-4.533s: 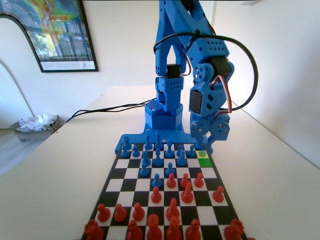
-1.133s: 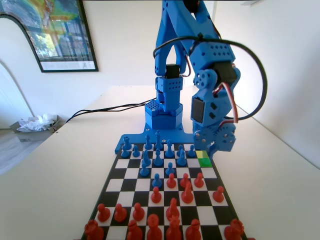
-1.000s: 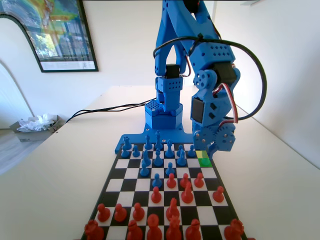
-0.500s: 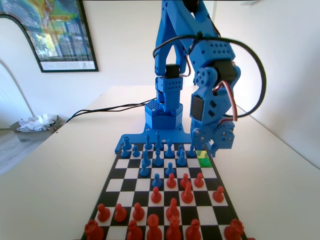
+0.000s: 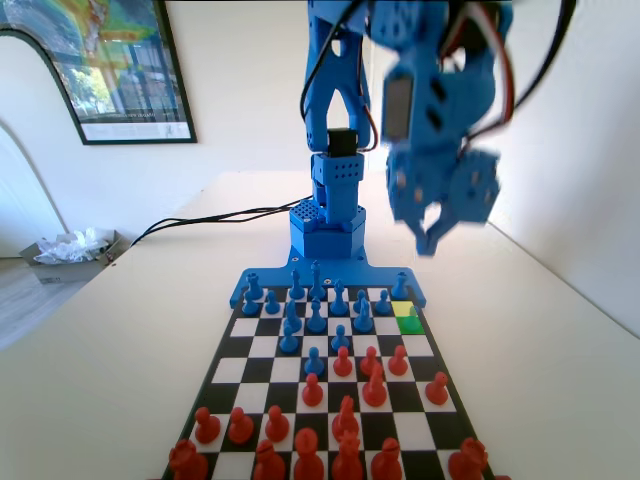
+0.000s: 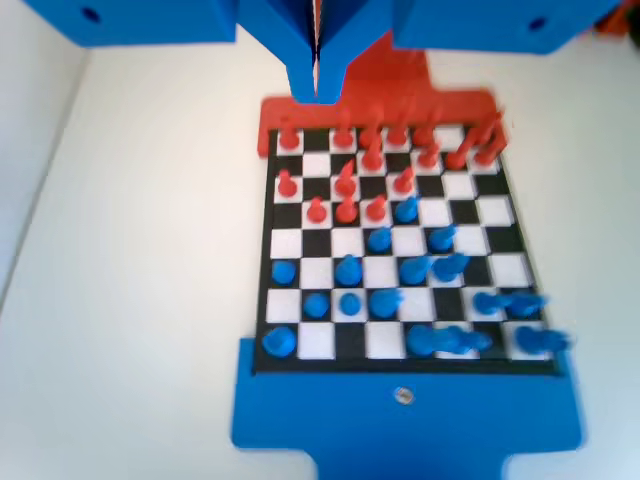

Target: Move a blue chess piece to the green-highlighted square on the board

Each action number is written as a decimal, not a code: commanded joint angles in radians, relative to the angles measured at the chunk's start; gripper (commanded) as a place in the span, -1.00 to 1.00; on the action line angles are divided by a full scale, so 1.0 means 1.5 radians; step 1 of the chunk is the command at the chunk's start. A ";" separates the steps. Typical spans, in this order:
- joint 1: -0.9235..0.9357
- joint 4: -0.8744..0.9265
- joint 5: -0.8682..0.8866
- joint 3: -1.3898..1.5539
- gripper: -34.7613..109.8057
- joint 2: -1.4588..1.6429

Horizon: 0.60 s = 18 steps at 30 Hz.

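- Apparently the blue chess piece (image 5: pixel 412 314) stands on the green-highlighted square (image 5: pixel 406 326). In the fixed view it is small and partly lost against the green, so I cannot say whether it sits centred.
- It is a short pawn with a round head. In the wrist view it shows as a soft blue blob (image 6: pixel 284 271) in the board's left column, two squares up from the near corner, and it looks upright.
- Just behind it in the fixed view lies the paler yellow-green square (image 5: pixel 402 309), which is bare. Past that, the taller blue rook (image 5: pixel 400 287) stands in the corner.
- My pincer (image 5: pixel 436 238) hangs high above that corner of the board (image 5: pixel 245 327), well clear of every piece. Its jaws are together with nothing between them — the wrist view (image 6: pixel 316 85) shows only a thin slit.
- As I judge it, the risk now is my own arm — coming back down along this column could clip the pawn's head and tip it, or nudge the rook.
- A light pawn like this may slide off the square at the smallest touch.
- The nearest red pawn (image 5: pixel 398 360) stands well apart from the green square and looks safe.
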 commanded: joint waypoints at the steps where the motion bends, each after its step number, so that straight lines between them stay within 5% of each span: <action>1: 0.021 0.063 -0.071 -0.084 -0.51 0.117; 18: 0.122 0.144 -0.261 0.124 -0.51 0.510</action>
